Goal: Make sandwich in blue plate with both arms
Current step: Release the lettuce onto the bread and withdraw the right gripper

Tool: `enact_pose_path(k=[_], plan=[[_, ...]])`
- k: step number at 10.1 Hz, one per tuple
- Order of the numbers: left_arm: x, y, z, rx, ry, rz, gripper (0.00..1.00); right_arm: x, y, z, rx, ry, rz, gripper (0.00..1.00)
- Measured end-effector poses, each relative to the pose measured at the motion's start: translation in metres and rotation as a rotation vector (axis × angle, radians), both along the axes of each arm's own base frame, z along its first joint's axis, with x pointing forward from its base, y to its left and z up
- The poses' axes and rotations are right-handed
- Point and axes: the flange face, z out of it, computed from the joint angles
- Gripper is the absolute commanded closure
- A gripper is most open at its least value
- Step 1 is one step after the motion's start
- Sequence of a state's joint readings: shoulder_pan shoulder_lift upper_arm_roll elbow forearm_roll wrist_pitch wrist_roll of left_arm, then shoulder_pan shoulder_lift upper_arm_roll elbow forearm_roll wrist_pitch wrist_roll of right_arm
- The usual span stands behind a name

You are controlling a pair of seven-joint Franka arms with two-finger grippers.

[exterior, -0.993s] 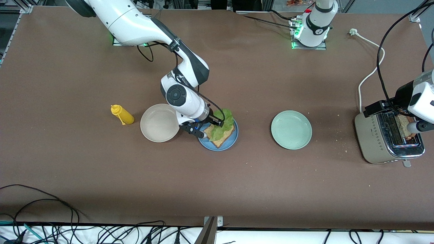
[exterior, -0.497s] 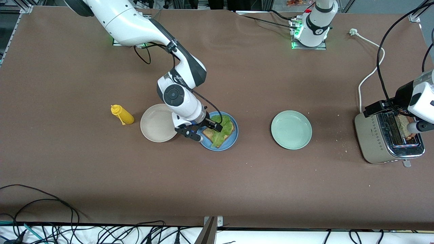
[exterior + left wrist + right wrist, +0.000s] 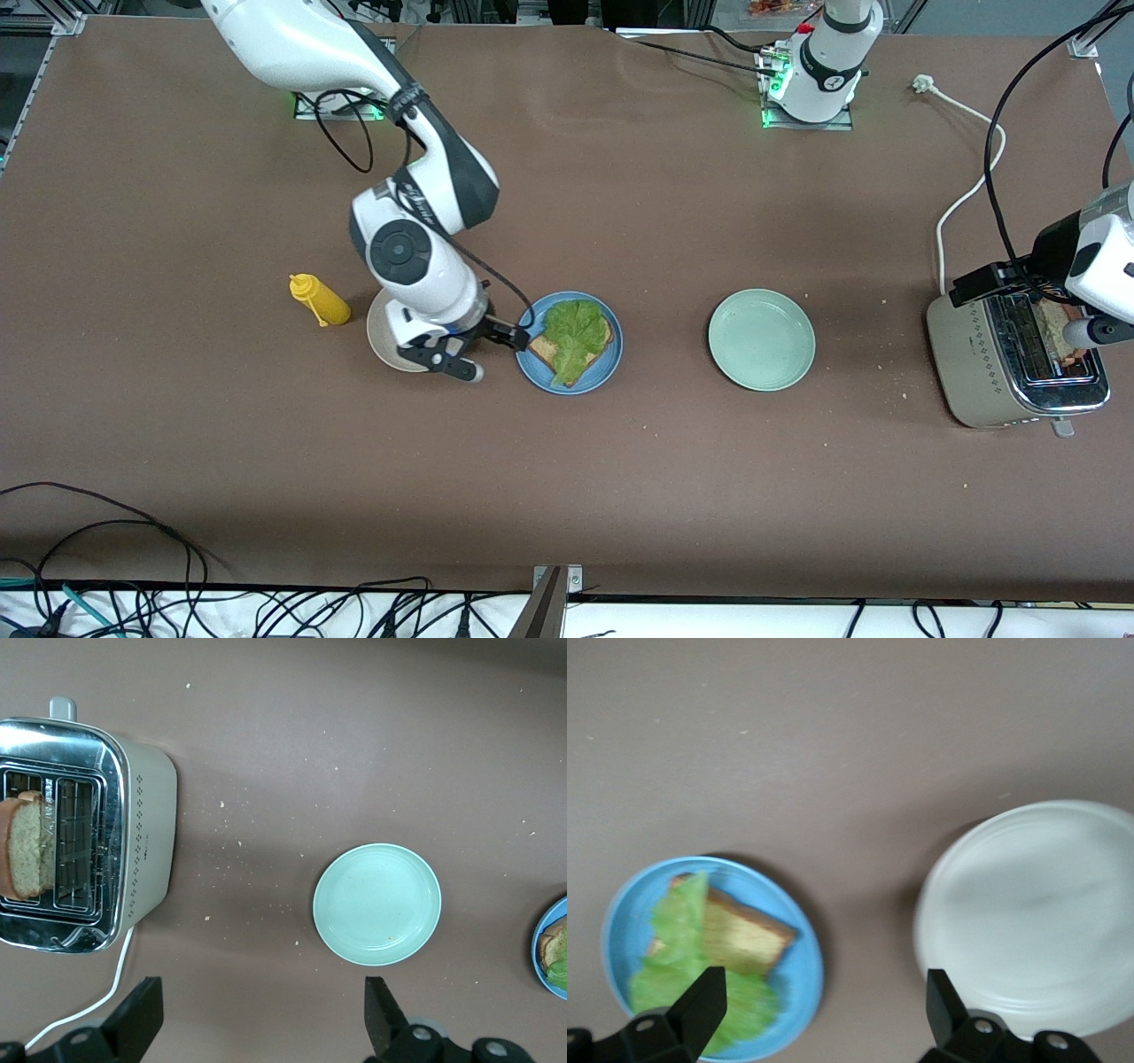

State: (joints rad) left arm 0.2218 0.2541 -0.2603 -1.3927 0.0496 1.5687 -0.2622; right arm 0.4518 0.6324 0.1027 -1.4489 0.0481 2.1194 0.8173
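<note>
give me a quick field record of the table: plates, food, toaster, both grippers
blue plate: round blue plate holding one brown bread slice with a green lettuce leaf on top
beige plate: round beige plate, bare, beside the blue plate toward the right arm's end
mint plate: pale mint-green plate, bare
toaster: silver toaster, bread slice in one slot
bottle: yellow squeeze bottle
right gripper: open, between beige and blue plates
left gripper: open, near the toaster

Matt blue plate (image 3: 569, 381) – shiny metal toaster (image 3: 1010, 363) – dull brown table (image 3: 620, 487)
</note>
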Motion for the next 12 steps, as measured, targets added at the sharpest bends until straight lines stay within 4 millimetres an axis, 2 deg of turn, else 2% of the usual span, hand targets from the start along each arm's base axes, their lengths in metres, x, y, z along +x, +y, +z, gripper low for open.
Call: enact_pose_path(k=[4,6,8,10,12], plan=[[0.0,-0.001,0.0,0.0,0.0,-0.002,0.0,0.016,-0.114,0.057,-0.134,0.115,0.295,0.0],[0.0,-0.002,0.0,-0.001,0.0,-0.003,0.0,0.016,-0.174,0.072,-0.153,0.158,0.388,0.02],[0.0,-0.002,0.0,-0.001,-0.001,-0.004,0.0,0.004,-0.235,0.073,-0.146,0.194,0.467,0.02],[0.0,-0.002,0.0,-0.001,0.0,-0.003,0.0,-0.004,-0.291,0.066,-0.126,0.228,0.561,0.02],[0.0,-0.001,0.0,0.0,0.0,-0.002,0.0,-0.01,-0.341,0.045,-0.096,0.237,0.627,0.02]])
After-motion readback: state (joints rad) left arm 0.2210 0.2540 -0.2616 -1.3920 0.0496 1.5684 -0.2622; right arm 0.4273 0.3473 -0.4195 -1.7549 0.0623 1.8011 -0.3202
